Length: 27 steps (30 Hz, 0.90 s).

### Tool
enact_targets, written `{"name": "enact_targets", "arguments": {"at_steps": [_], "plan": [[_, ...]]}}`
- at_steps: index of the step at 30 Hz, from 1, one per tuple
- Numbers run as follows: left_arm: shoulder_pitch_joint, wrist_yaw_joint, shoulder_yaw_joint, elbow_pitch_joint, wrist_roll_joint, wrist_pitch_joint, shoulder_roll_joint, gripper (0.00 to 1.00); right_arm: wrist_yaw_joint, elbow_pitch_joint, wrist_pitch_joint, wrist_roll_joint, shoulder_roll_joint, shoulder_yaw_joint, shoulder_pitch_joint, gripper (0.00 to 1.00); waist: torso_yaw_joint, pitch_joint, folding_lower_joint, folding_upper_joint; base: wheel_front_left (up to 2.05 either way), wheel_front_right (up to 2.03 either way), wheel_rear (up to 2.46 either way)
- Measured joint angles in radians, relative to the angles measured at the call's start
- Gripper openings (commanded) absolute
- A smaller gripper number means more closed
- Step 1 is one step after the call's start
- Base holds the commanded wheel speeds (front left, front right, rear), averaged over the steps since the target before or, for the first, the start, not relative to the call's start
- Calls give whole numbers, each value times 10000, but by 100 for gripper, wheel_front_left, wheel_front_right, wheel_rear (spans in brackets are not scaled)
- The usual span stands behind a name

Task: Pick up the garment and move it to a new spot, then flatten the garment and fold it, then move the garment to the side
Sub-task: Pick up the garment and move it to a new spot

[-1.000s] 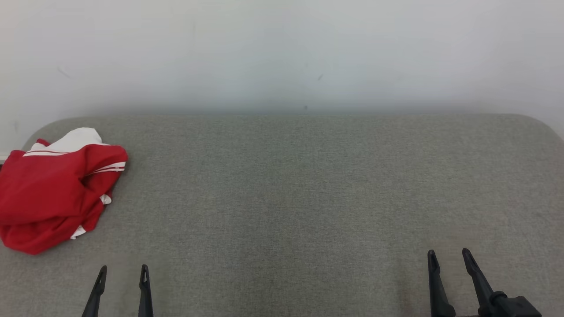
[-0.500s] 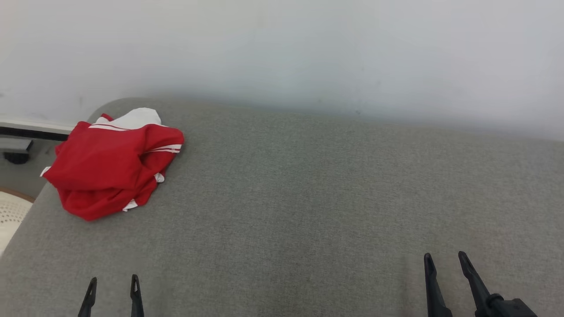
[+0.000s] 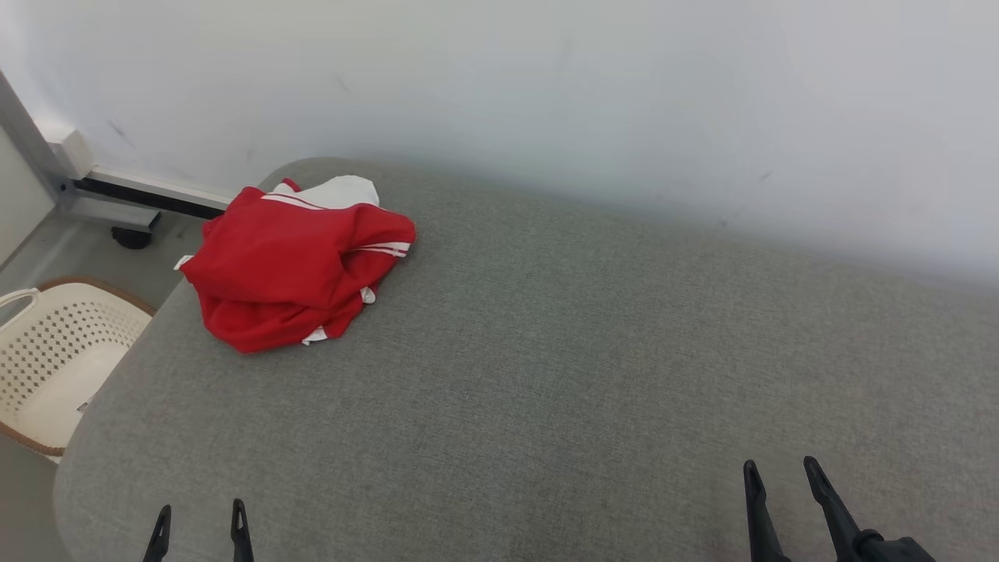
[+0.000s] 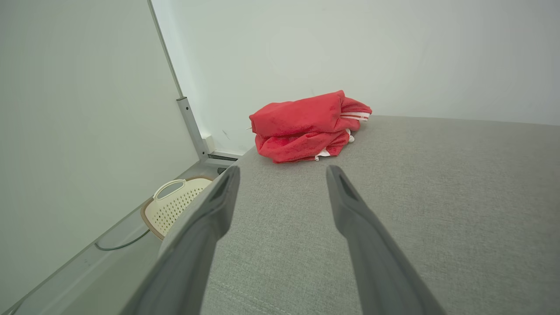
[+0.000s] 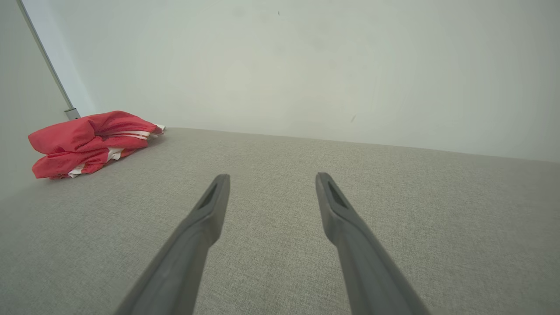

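Red garment [image 3: 296,265] with white trim sits bunched in a heap at the far left corner of the grey counter [image 3: 546,351], close to the wall. Both claws hang over the counter's near edge, the left claw [image 3: 200,511] at its near left and the right claw [image 3: 781,466] at its near right, each with fingers spread wide, nothing between them, well apart from the cloth. Off the counter's left end, a cream perforated basket [image 3: 47,351] stands on the floor.

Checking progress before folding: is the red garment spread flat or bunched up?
Bunched up: the red garment sits in a rumpled heap, layers piled over each other.
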Motion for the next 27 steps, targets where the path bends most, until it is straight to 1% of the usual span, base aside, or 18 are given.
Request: {"name": "enact_targets", "arguments": {"at_steps": [7, 12, 20, 27], "plan": [[31, 29, 12, 84, -13, 0, 23, 100, 0, 12, 0, 10, 2, 63, 10, 100, 523, -111, 0, 0, 0, 0, 0], [58, 134, 29, 73, -13, 0, 21, 100, 0, 23, 0, 12, 2, 88, 11, 100, 737, -167, 0, 0, 0, 0, 0], [84, 238, 40, -10, -19, 0, 19, 100, 0, 46, 0, 15, 0, 117, 12, 100, 809, -183, 0, 0, 0, 0, 0], [91, 282, 42, -67, -31, 0, 6, 100, 0, 52, 0, 13, 2, 180, -5, 100, 675, -140, 0, 0, 0, 0, 0]]}}
